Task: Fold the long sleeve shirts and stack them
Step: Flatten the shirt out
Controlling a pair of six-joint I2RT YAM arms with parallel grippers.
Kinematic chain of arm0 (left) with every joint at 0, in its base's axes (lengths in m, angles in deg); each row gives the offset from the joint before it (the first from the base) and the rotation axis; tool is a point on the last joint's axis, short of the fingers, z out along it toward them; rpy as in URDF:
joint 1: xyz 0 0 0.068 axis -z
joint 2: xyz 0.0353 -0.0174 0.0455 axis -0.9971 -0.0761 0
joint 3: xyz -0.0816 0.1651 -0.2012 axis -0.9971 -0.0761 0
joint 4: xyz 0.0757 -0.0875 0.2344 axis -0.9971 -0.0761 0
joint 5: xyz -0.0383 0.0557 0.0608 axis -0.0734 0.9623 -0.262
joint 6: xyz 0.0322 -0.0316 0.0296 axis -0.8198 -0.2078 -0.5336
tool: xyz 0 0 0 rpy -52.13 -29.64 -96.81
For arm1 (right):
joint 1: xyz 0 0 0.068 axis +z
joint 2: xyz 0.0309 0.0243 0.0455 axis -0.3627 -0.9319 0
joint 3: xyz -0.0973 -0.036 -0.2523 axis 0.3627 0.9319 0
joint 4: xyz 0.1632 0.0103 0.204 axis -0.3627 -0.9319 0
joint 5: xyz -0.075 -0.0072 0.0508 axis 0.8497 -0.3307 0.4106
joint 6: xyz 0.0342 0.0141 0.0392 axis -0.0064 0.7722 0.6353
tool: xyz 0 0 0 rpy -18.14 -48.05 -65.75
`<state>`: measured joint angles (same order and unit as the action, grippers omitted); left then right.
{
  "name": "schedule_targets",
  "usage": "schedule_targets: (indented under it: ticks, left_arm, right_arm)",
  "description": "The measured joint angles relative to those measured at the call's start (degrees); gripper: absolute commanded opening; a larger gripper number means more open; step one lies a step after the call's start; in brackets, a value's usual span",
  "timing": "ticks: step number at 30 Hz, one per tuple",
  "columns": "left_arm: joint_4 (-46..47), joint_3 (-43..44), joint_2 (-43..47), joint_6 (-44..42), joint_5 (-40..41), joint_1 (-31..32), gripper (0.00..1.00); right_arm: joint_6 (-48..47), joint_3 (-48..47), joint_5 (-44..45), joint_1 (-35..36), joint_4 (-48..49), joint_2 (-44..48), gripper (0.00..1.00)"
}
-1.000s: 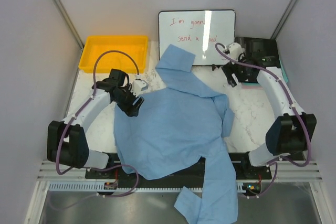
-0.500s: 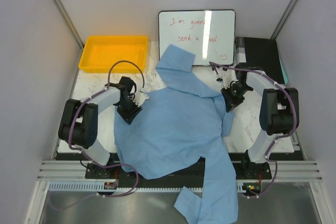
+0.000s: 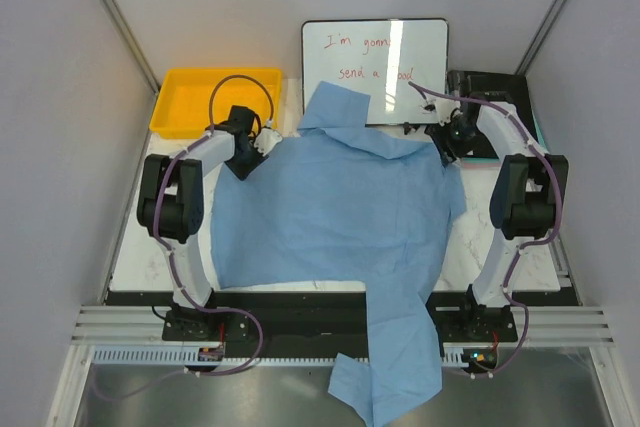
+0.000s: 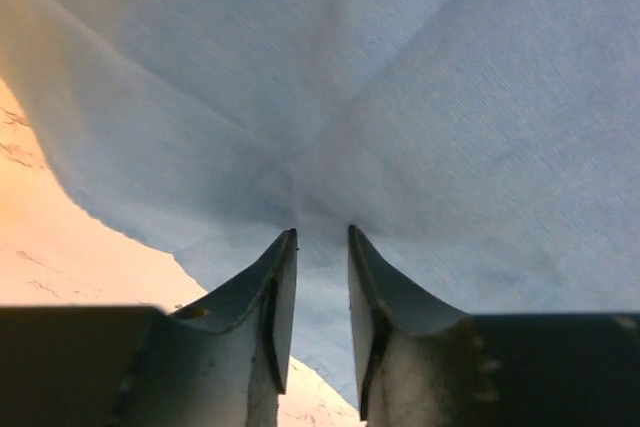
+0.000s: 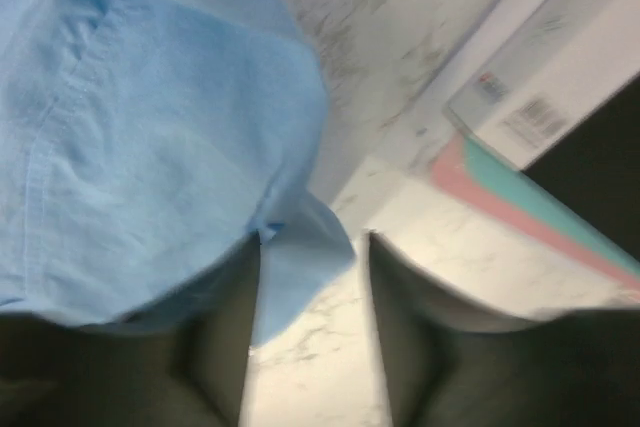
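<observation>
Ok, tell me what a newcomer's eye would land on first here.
The light blue shirt lies spread flat over the middle of the table, with one sleeve hanging off the near edge. The left hand and right hand are each open at one of its far corners. Behind it are a yellow tray at far left and a whiteboard with red writing.

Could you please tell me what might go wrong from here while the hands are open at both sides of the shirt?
1. The right tool is open and may pinch only a small fold at the edge of the shirt, so the cloth may slip out under tension.
2. One sleeve hangs over the near edge of the table; it could drag or snag on the metal rail during folding.
3. The shirt's far end overlaps the whiteboard; pulling farther back could shove it.
</observation>
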<state>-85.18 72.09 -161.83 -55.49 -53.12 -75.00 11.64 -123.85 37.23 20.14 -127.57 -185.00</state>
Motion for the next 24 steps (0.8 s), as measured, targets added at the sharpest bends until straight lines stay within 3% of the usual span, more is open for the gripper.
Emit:
schedule_targets:
  ticks: [1, 5, 10, 14, 20, 24]
  left_arm:
    - [0.74, 0.17, -0.11, -0.13, -0.11, -0.09, 0.55]
    - [-0.11, -1.68, 4.28, -1.36, -4.28, -0.22, 0.74]
    - [-4.63, -8.52, 22.77, -2.86, -13.27, 2.05, 0.73]
    - [-6.27, -14.60, 34.16, -4.59, -18.75, 8.28, 0.69]
    - [-7.28, -19.93, 30.86, -4.70, -22.14, 14.73, 0.66]
    - [-5.29, -22.01, 27.67, -4.70, -20.13, 14.58, 0.59]
  right_arm:
    - [-0.22, -1.55, 0.50, -0.02, -0.20, -0.04, 0.90]
    - [-1.62, -2.12, 0.02, -1.31, -1.68, 2.69, 0.91]
    - [-1.68, 3.52, -4.85, -8.11, -6.75, 7.32, 0.80]
    - [-0.81, 10.54, -8.02, -10.58, -8.15, 7.76, 0.74]
    - [1.53, 16.35, -9.31, -7.58, -5.79, 7.76, 0.61]
    - [2.86, 18.91, -7.15, -6.95, -1.55, 7.19, 0.34]
